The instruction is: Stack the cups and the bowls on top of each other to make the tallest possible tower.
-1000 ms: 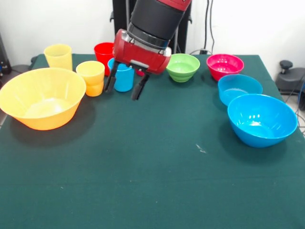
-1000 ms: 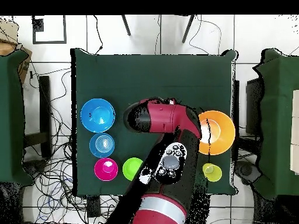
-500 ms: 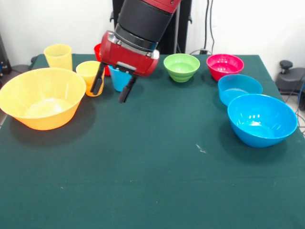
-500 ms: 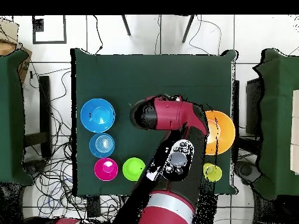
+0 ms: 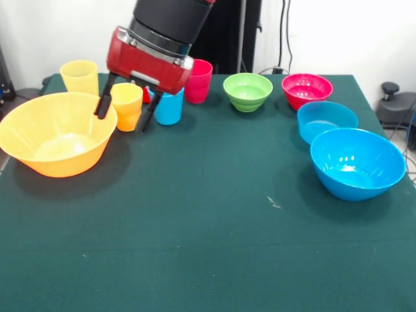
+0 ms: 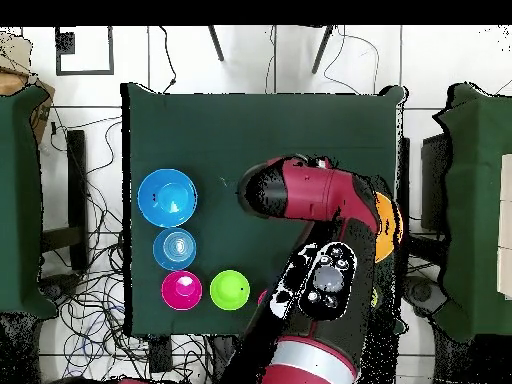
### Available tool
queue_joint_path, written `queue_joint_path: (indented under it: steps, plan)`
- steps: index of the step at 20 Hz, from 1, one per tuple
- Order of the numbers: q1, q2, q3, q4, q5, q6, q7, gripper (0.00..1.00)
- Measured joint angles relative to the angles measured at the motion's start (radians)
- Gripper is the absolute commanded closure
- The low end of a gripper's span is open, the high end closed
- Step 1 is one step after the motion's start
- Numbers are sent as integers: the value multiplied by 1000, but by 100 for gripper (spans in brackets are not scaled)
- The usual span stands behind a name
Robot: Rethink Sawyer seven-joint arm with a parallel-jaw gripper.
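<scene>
The tool is hanging with its fingers spread apart, gripping nothing, high above the table in front of the orange cup beside the large orange bowl. The blue cup and red cup are standing just behind it, the yellow cup farther back. On the counter, green bowl, magenta bowl, small blue bowl and large blue bowl are sitting separately, nothing stacked.

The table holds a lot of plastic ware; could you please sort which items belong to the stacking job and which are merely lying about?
Belong to the job:
large orange bowl
large blue bowl
small blue bowl
green bowl
magenta bowl
yellow cup
orange cup
light blue cup
pink cup

Lying about:
nothing visible on the table
</scene>
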Motion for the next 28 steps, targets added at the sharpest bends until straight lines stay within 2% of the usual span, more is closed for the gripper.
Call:
queue_joint_path:
  steps: [17, 28]
  plan:
    - [-35, -10, 1, -40, 0, 77, 0, 0]
    - [-54, -9, 12, -42, 0, 84, 0, 0]
